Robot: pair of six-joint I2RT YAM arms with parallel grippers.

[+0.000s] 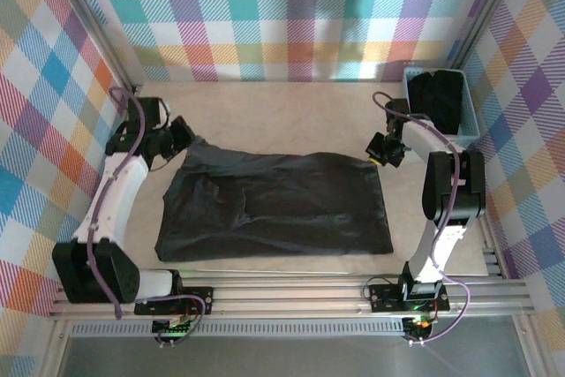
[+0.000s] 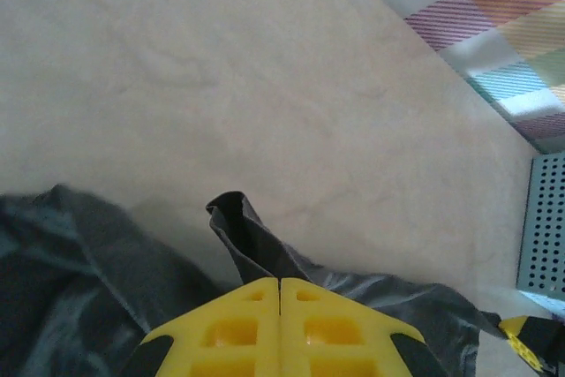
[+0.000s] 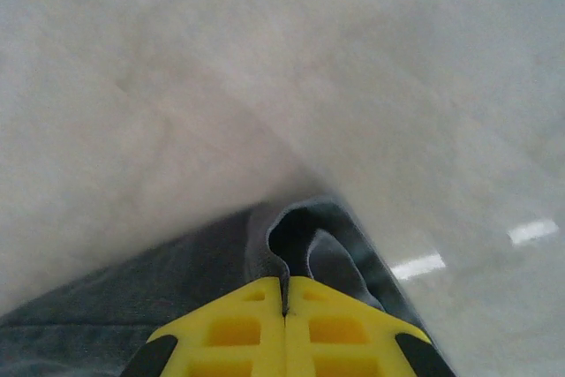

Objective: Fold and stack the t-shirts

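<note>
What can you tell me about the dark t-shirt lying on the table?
The dark charcoal fabric t-shirt is plain, soft and wrinkled, lying roughly rectangular and mostly flat across the middle of the beige table. Its far left corner is pinched in the shut left tool, its far right corner in the shut right tool, each corner bunched.

we see one t-shirt point(image 1: 274, 205) lying spread on the middle of the table point(image 1: 291, 108), between the two arms. the left gripper point(image 1: 181, 137) sits at its far left corner and the right gripper point(image 1: 381, 149) at its far right corner. in each wrist view the jaws meet on a pinch of that cloth, which sticks up just beyond the tips. the basket point(image 1: 468, 136) stands in the far right corner of the table, behind the right gripper, with other t-shirts point(image 1: 440, 99) inside it.
</note>
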